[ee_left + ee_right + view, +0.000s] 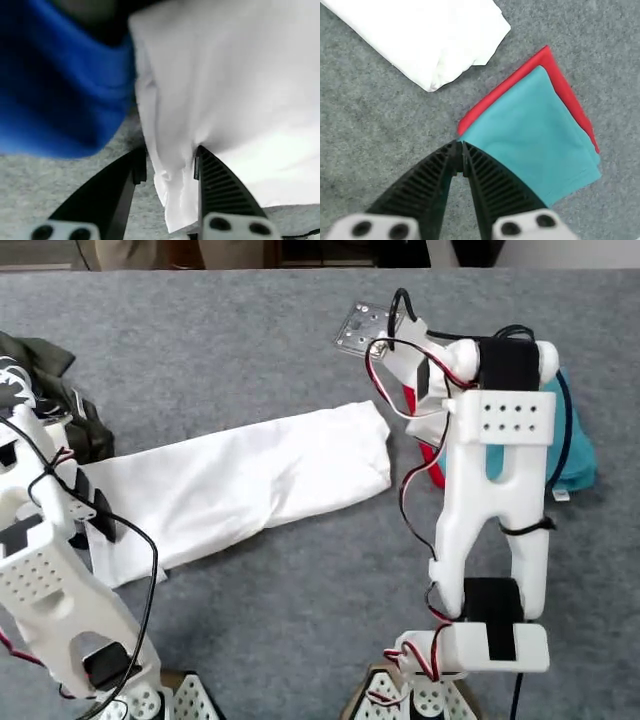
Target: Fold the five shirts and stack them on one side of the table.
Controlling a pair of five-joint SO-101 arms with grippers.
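A long folded white shirt (250,485) lies slanted across the middle of the grey table. My left gripper (167,167) is at its near left end, part open around a bunched edge of the white shirt (225,90). A blue shirt (60,90) lies right beside that edge. A folded teal shirt (535,135) rests on a folded red shirt (560,85) at the right side of the table. My right gripper (460,150) hangs shut and empty over bare table, just off the corner of that stack. The right arm (495,480) covers most of the teal shirt (578,455).
A crumpled pile of dark shirts (45,375) sits at the far left of the grey table (250,330), behind the left arm (45,580). The back and front middle of the table are bare cloth-covered surface.
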